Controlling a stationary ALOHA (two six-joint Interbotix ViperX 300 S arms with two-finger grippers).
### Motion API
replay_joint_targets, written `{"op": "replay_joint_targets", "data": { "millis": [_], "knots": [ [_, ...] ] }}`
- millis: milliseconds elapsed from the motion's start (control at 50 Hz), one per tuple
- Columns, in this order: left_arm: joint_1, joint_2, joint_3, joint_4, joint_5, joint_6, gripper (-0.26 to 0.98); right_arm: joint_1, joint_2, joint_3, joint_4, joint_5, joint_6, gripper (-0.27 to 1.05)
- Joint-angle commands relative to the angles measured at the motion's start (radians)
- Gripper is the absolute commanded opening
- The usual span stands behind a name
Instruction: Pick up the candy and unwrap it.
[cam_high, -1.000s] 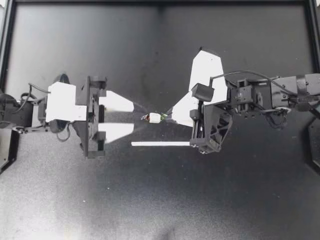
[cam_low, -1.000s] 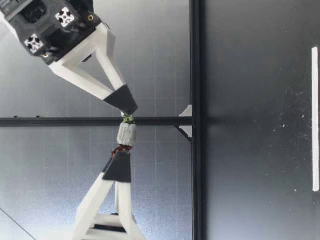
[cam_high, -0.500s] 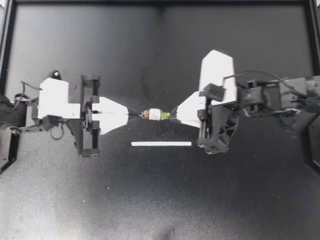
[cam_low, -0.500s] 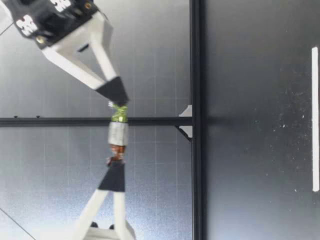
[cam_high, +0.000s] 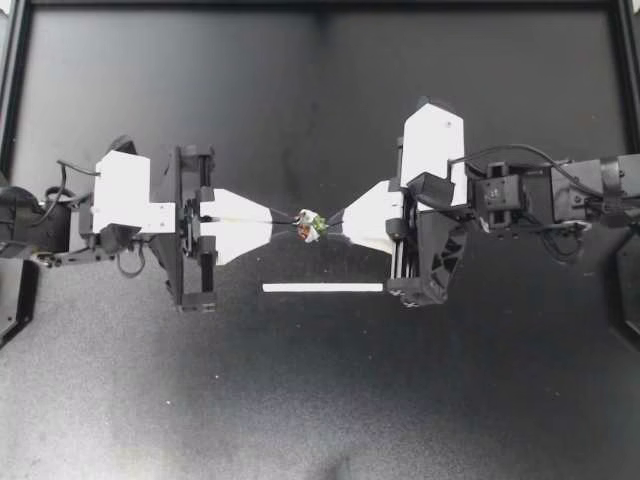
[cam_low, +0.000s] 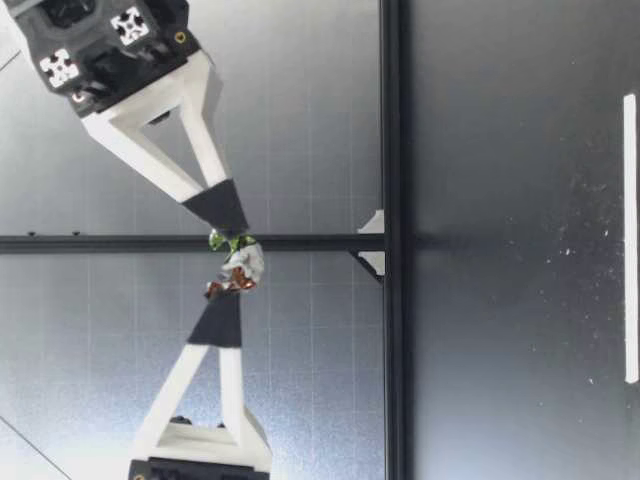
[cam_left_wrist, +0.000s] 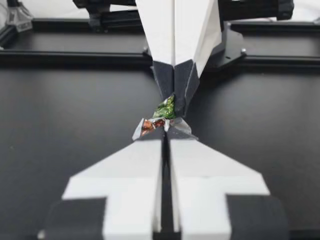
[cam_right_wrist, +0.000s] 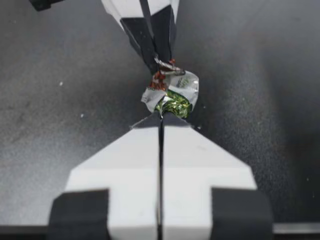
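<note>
Each pinching one end of the candy (cam_high: 310, 225), left tool (cam_high: 283, 222) and right tool (cam_high: 337, 222) are drawing together after the stretch; candy is crumpling between them, likely still wrapped.

Crumpled silver-wrapped candy (cam_high: 310, 225), aloft, both ends pinched
</note>
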Motion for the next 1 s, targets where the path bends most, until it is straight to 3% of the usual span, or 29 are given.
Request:
{"op": "replay_joint_targets", "data": {
  "millis": [0, 440, 580, 800, 980],
  "knots": [
    [0.003, -0.028, -0.005, 0.002, -0.011, -0.002, -0.16, 0.003, -0.044, 0.005, 0.006, -0.012, 0.002, -0.2],
    [-0.003, -0.054, 0.006, 0.002, -0.002, -0.018, -0.16, 0.003, -0.066, 0.046, 0.011, -0.057, -0.005, -0.14],
    [-0.003, -0.048, 0.009, 0.002, 0.005, -0.031, -0.16, 0.003, -0.055, 0.046, 0.011, -0.087, -0.003, 0.03],
    [-0.003, -0.046, 0.011, 0.0, 0.003, -0.028, -0.16, 0.003, -0.028, 0.046, 0.011, -0.124, -0.003, 0.56],
    [-0.003, -0.046, 0.025, 0.014, 0.005, 0.018, -0.16, -0.002, -0.034, 0.055, 0.009, -0.235, -0.006, 0.57]
  ]
}}
